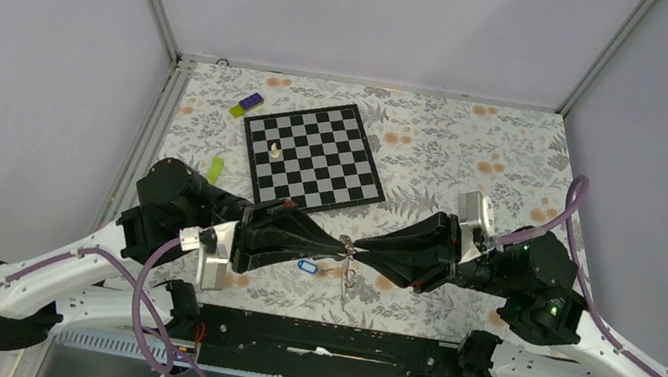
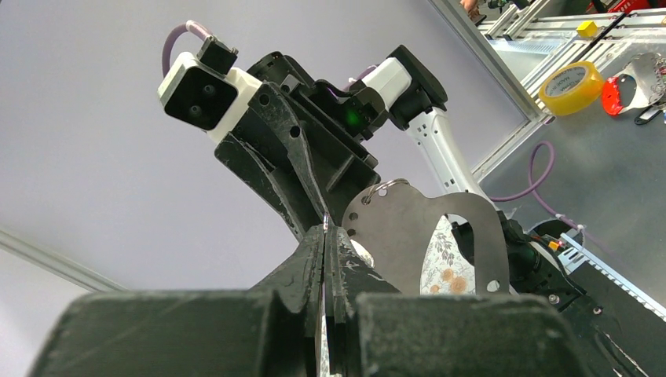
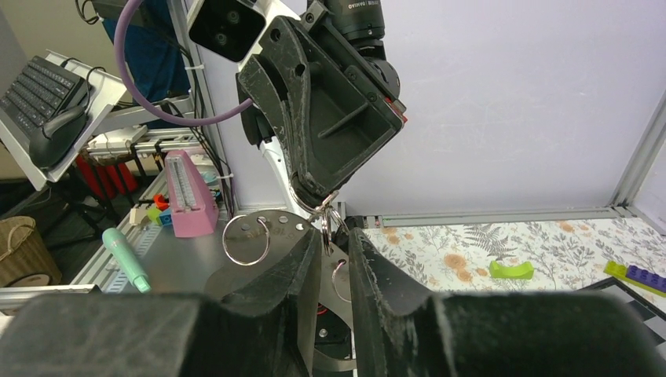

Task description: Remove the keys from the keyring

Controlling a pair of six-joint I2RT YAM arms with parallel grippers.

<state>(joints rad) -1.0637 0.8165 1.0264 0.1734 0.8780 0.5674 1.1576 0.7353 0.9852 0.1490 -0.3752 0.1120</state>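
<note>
Floral-patterned cloth covers the table (image 1: 458, 147), which stands inside pale grey walls with metal corner posts. Nearest the camera, two arms reach in from the near edge and meet tip to tip at the middle of the table.

The left gripper (image 1: 343, 244) has its jaws pressed together. In the right wrist view, thin wire loops of the keyring (image 3: 330, 214) hang from its tip, so it pinches the ring. The right gripper (image 1: 357, 248) comes in from the other side with only a narrow gap between its fingers (image 3: 369, 275). The ring wire sits in that gap, but I cannot tell whether the pads actually squeeze it.

One blue tag (image 1: 305, 267) lies on the table, seen just below and left of the meeting point. Its white label is too small to read. A flat metal plate with rings dangles just right of the tag.

Farther back lies one chessboard (image 1: 315, 152), turned at a slight angle, with a single white chess piece (image 1: 273, 151) standing near its left edge. One green piece (image 1: 215, 170) lies left of the board. One purple-and-lime-green block (image 1: 245, 106) lies near the far left corner.
</note>
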